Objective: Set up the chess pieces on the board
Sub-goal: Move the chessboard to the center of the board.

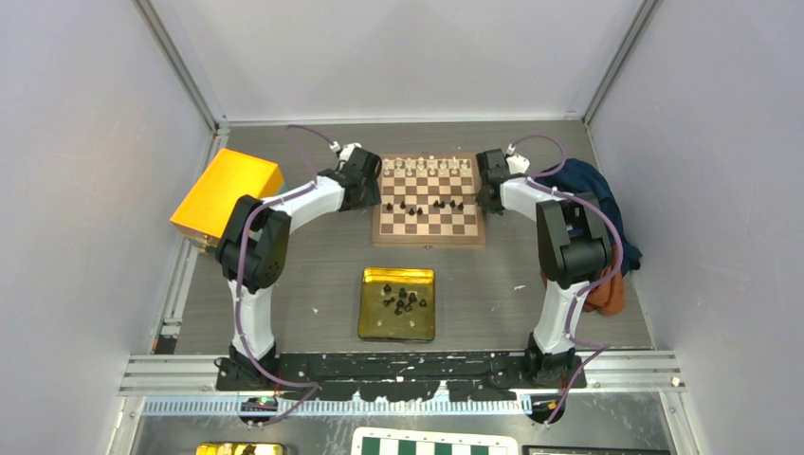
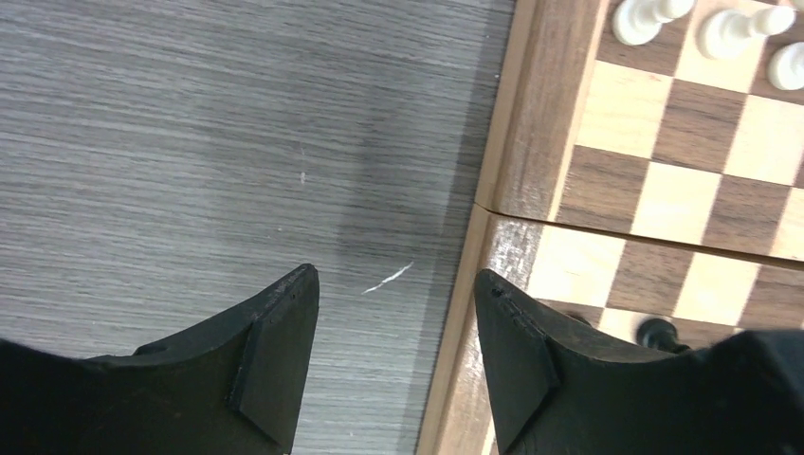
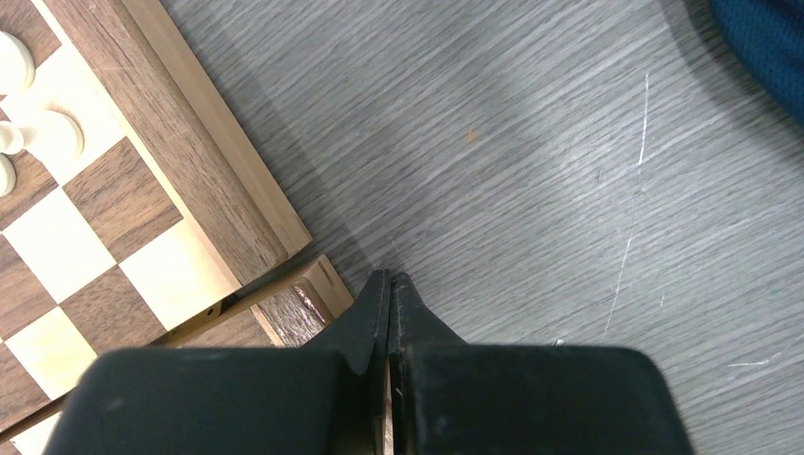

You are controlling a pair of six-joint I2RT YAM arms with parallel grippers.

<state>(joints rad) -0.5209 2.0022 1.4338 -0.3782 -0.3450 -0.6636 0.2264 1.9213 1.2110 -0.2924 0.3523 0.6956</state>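
2 grippers flank the board [image 1: 429,243], which sits toward the far edge of the worktop [image 1: 313,256], about midway between its side edges. Your left gripper [image 1: 377,197] hangs at the board's left edge with its jaws standing apart and nothing between them. In the left wrist view, 1 finger [image 2: 275,351] is over bare worktop and the other is over the board's wooden rim [image 2: 531,104], with a black piece [image 2: 657,332] just beside it. Your right gripper [image 1: 488,197] is at the board's right edge, jaws pressed together and holding nothing, its tips over the worktop just off the rim. Cream-white pieces [image 1: 427,168] line the board's far edge. Several black pieces [image 1: 422,205] stand scattered across the middle squares. More black pieces [image 1: 400,300] lie in a gold tray [image 1: 379,322] toward the near edge of the worktop, a small gap away from the board. A yellow box [image 1: 228,192] sits by the far left corner, and a blue cloth [image 1: 593,194] lies by the right edge.
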